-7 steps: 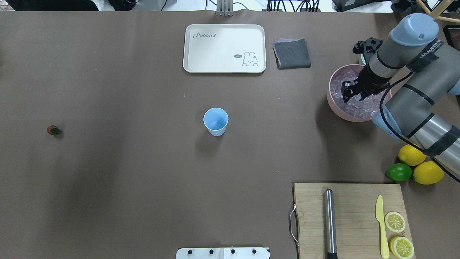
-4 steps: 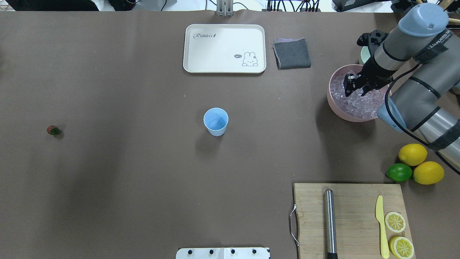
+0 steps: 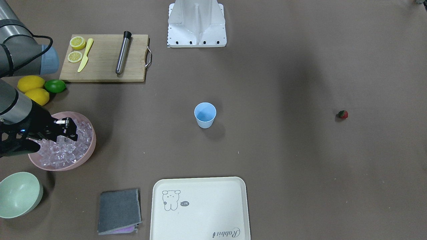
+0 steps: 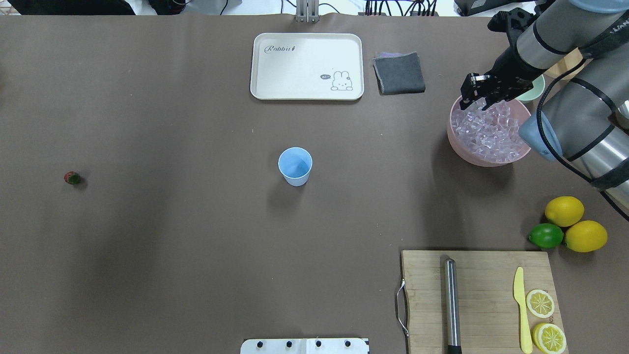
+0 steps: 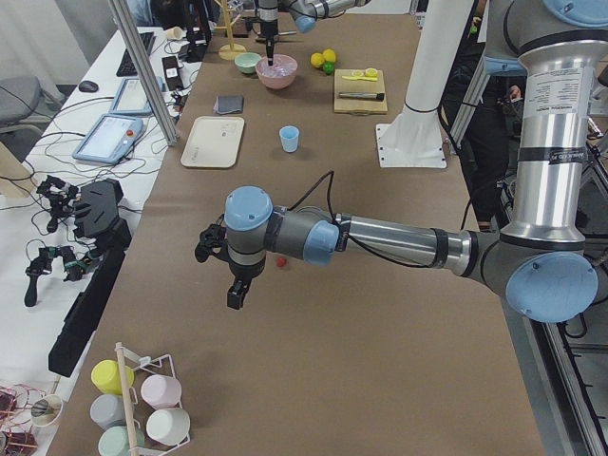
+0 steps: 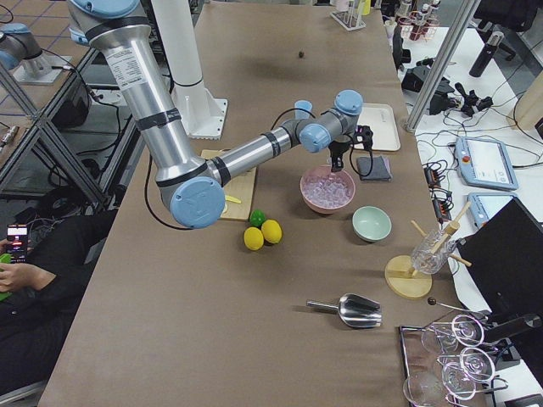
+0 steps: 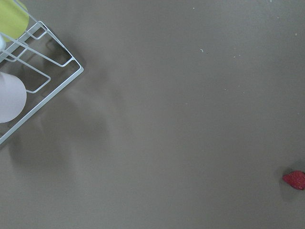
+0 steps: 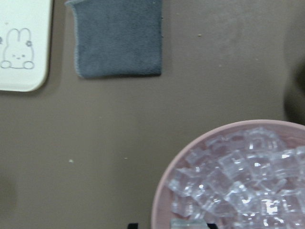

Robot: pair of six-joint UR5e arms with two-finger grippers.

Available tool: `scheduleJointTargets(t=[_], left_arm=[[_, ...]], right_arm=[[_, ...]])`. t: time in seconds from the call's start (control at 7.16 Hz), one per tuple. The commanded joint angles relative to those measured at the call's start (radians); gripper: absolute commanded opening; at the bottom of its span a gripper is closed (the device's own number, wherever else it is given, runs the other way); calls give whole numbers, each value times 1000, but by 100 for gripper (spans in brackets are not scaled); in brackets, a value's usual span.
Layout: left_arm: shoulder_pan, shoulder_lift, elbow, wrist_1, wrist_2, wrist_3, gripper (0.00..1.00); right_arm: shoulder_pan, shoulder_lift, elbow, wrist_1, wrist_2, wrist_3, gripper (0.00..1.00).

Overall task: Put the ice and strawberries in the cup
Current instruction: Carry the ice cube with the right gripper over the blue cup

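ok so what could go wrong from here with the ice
The right gripper hangs over the pink bowl of clear ice cubes, apparently pinching a single cube at its very tips; that slick cube could slip during the long carry. The small light-blue plastic cup has a narrow mouth and looks light, so a drop may miss or a bump tip it.

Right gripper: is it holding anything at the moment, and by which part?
The right gripper appears to pinch one ice cube by its opposite sides between the fingertips, above the pink bowl; only the cube's edge shows.
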Motion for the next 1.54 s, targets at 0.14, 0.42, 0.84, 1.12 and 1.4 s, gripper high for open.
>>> scheduleJointTargets(t=[0.14,0.42,0.84,1.12,1.4], left_arm=[[2,2,3,-2,0,0,98],[2,10,2,-2,0,5,98],[2,12,10,-2,0,8,98],[0,15,10,-2,0,9,98],[0,15,13,-2,0,9,98]], right_arm=[[-182,101,22,177,-34,390,0],[-311,188,13,188,-182,516,0],[-409,286,-22,177,-282,575,0],[-437,309,-85,186,-307,574,0],[-438,337,-108,185,-321,574,0]])
